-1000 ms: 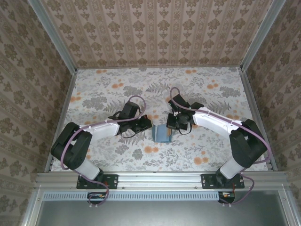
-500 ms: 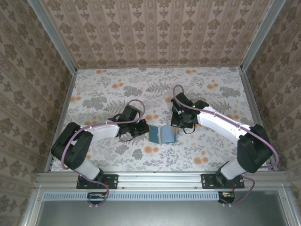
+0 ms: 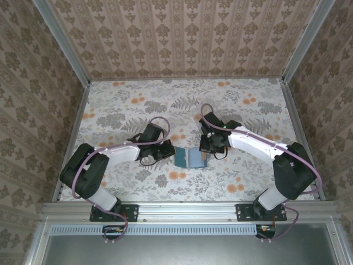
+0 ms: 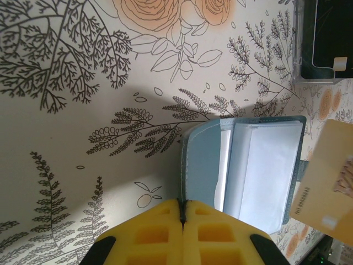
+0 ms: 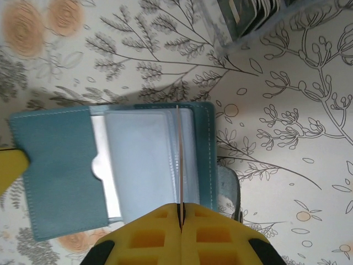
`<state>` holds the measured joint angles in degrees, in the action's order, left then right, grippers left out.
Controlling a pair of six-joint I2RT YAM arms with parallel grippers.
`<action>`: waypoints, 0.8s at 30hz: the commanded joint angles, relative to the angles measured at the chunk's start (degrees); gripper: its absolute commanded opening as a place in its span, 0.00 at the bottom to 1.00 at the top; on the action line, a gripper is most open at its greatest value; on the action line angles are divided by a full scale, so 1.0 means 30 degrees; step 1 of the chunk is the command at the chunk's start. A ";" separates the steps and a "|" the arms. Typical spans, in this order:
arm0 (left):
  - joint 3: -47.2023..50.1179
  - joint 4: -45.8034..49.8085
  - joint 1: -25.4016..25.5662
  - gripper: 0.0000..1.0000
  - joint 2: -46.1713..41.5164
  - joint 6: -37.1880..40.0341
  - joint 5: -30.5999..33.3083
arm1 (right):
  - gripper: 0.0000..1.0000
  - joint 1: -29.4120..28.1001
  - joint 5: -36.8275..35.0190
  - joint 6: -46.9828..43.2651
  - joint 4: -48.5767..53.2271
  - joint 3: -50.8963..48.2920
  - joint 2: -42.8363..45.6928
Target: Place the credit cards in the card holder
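Floral tabletop (image 3: 138, 99) spreads under the overhead view, where the card holder (image 3: 191, 158) lies open mid-table, our left gripper (image 3: 170, 153) reaching it from nine o'clock and our right gripper (image 3: 205, 148) over its two o'clock corner. At our left wrist, the jaws clamp the holder's teal flap at six o'clock, a tan-yellow card (image 4: 325, 179) hanging at three o'clock. At our right wrist, the jaws pinch that card edge-on, long axis twelve-to-six above the holder's clear pocket, so we judge this arm slots it.

White arms (image 3: 118, 150), purple cables (image 3: 159, 117), yellow pads (image 4: 154, 234).
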<state>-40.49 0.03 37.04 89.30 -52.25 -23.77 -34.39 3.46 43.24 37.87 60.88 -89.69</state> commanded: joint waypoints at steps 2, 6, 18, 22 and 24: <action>0.0077 0.0458 0.0021 0.00 0.0352 0.0559 0.0099 | 0.00 -0.0138 0.0190 -0.0352 -0.0206 -0.0473 -0.0539; 0.0108 0.0406 0.0032 0.00 0.0438 0.0513 0.0072 | 0.00 -0.0138 0.0965 -0.0193 -0.1052 -0.0806 -0.0750; 0.0050 0.0315 0.0120 0.00 0.0546 0.0501 0.0039 | 0.00 -0.0626 0.1009 -0.0550 -0.0186 0.0934 -0.0567; -0.0007 0.0310 0.0164 0.00 0.0572 0.0531 0.0013 | 0.00 -0.0939 0.1889 -0.0580 -0.0684 0.1346 -0.0754; 0.0024 0.0224 0.0191 0.00 0.0613 0.0528 -0.0015 | 0.00 -0.1095 0.2218 -0.0394 -0.1092 0.1414 -0.0992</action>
<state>-40.49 -0.01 37.10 90.06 -52.23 -23.77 -36.93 7.60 42.19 34.96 63.59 -91.15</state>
